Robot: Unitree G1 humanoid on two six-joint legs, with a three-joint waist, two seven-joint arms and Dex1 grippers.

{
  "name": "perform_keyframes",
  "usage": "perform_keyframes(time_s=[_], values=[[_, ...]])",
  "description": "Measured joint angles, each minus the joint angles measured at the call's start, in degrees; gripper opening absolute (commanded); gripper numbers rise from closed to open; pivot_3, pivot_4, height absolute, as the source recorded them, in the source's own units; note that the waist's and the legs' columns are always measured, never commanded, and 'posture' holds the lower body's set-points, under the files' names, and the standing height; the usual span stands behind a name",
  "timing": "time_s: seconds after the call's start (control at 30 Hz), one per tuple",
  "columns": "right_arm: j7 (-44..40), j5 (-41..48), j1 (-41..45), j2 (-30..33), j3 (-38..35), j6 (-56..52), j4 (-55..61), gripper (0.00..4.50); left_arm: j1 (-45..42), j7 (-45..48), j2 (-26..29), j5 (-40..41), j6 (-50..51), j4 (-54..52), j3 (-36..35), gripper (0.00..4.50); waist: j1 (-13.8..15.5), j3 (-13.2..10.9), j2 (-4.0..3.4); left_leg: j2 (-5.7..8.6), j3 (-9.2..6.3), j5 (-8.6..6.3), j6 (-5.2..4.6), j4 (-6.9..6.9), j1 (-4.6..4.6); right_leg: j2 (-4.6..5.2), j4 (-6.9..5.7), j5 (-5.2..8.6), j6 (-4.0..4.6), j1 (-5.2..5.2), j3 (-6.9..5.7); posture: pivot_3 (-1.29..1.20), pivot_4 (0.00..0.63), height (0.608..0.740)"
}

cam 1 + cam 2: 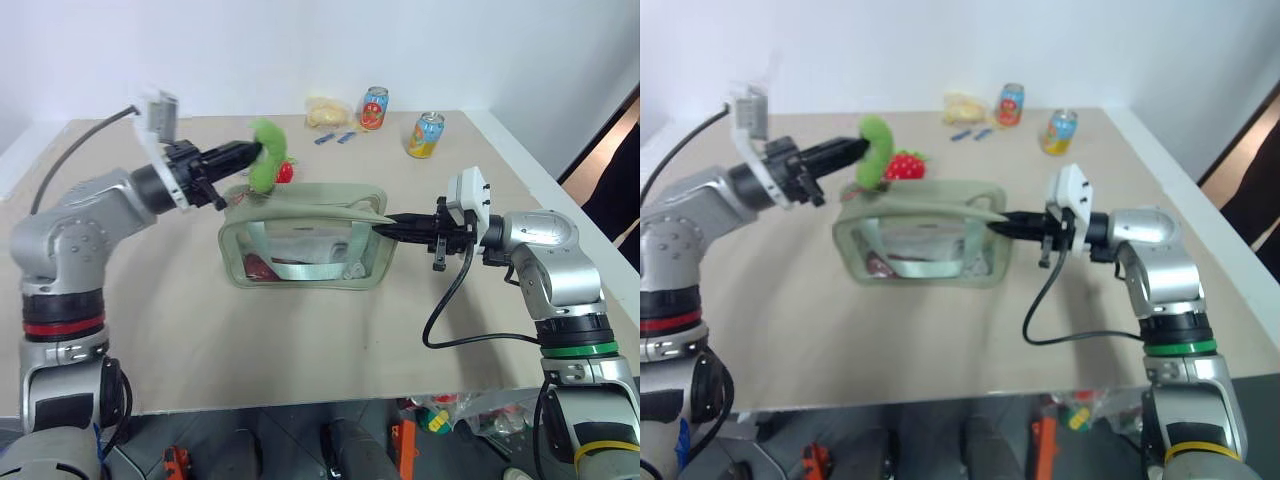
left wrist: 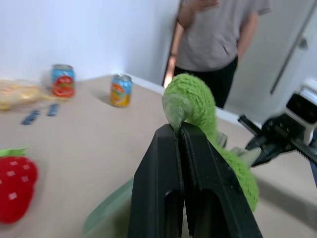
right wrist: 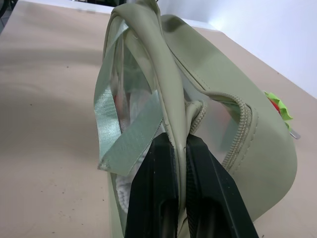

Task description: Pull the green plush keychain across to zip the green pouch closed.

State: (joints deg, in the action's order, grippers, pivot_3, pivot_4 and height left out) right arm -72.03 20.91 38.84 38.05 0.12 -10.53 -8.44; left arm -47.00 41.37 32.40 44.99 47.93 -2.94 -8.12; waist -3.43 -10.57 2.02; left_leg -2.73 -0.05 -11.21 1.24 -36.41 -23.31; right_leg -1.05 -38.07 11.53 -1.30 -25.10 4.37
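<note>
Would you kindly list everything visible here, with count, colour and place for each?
green pouch: one, sage green with clear window, table centre.
green plush keychain: one, lime green, above the pouch's left end.
strawberry plush: one, red with green leaves, behind the pouch.
drink cans: two, blue-red and yellow-blue, far side.
yellow packet: one, far edge.
small blue items: two, beside the packet.
table: one, beige.
person: one, grey shirt, beyond the table.
left gripper: black, shut on the keychain.
right gripper: black, shut on the pouch's right end.
</note>
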Motion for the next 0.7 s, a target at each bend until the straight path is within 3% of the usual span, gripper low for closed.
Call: perform_keyframes(time_s=[0.2, 0.4, 0.43, 0.47, 0.5, 0.53, 0.63, 0.7], values=[[0.0, -0.4, 0.0, 0.0, 0.0, 0.5, 0.0, 0.00, -0.1, 2.4, 1.6, -5.1, -0.1, 1.9, 5.7, 0.02, -0.1, 0.0, 0.00, 0.00, -0.02, 0.00, 0.00, 0.04, -0.01, -0.02, 0.00, 0.03, 0.04, -0.03, -0.01, 0.00, 0.150, 0.740], [0.3, -0.5, 0.0, 0.0, 0.0, 0.7, 0.0, 0.00, -1.9, 6.2, 4.7, -8.0, -0.2, 3.8, 6.7, 1.73, 0.0, 0.0, 0.00, 0.00, -0.01, 0.00, 0.00, 0.03, -0.03, 0.00, 0.00, 0.03, 0.02, -0.03, -0.01, 0.00, 0.150, 0.740], [0.4, -0.5, 0.0, 0.0, 0.0, 0.7, 0.0, 0.00, -2.4, 7.0, 5.0, -8.3, -0.2, 3.9, 6.7, 2.26, 0.0, 0.0, 0.00, 0.00, -0.01, 0.00, 0.00, 0.03, -0.03, 0.00, 0.00, 0.03, 0.02, -0.04, -0.01, 0.00, 0.150, 0.740], [0.4, -0.6, 0.0, 0.0, 0.0, 0.7, 0.0, 0.00, -2.7, 7.4, 5.2, -8.4, -0.2, 3.9, 6.9, 2.51, 0.0, 0.0, 0.00, 0.00, -0.01, 0.00, 0.00, 0.03, -0.03, -0.01, 0.00, 0.03, 0.02, -0.04, 0.00, 0.00, 0.150, 0.740], [0.5, -0.6, 0.0, 0.0, 0.0, 0.8, 0.0, 0.00, -3.5, 8.7, 6.6, -8.5, -0.2, 4.0, 7.0, 3.09, -0.1, 0.0, 0.00, 0.00, -0.01, 0.00, 0.00, 0.04, -0.03, -0.01, 0.00, 0.03, 0.03, -0.05, 0.00, 0.00, 0.150, 0.740], [0.5, -0.6, 0.0, 0.0, 0.0, 0.8, -0.1, 0.00, -3.7, 8.9, 6.8, -8.5, -0.2, 4.0, 7.0, 3.15, -0.1, 0.0, 0.00, 0.00, -0.01, 0.00, 0.00, 0.04, -0.03, -0.01, 0.00, 0.03, 0.03, -0.05, 0.00, 0.00, 0.150, 0.740], [0.6, -0.7, 0.0, -0.1, 0.1, 1.1, -0.2, 0.00, -3.6, 12.2, 12.1, -9.0, 0.0, 3.7, 6.9, 4.14, -0.3, 0.0, -0.01, -0.01, -0.01, 0.00, 0.00, 0.11, -0.04, -0.02, 0.00, 0.06, 0.06, -0.10, 0.00, 0.00, 0.150, 0.740], [0.7, -0.9, 0.0, -0.2, 0.2, 1.2, -0.4, 0.00, -1.3, 13.6, 15.5, -9.1, -0.1, 2.4, 5.2, 4.14, -0.5, 0.0, -0.01, -0.01, -0.01, 0.00, 0.00, 0.14, -0.03, -0.01, -0.01, 0.10, 0.08, -0.10, -0.01, 0.00, 0.150, 0.740]])
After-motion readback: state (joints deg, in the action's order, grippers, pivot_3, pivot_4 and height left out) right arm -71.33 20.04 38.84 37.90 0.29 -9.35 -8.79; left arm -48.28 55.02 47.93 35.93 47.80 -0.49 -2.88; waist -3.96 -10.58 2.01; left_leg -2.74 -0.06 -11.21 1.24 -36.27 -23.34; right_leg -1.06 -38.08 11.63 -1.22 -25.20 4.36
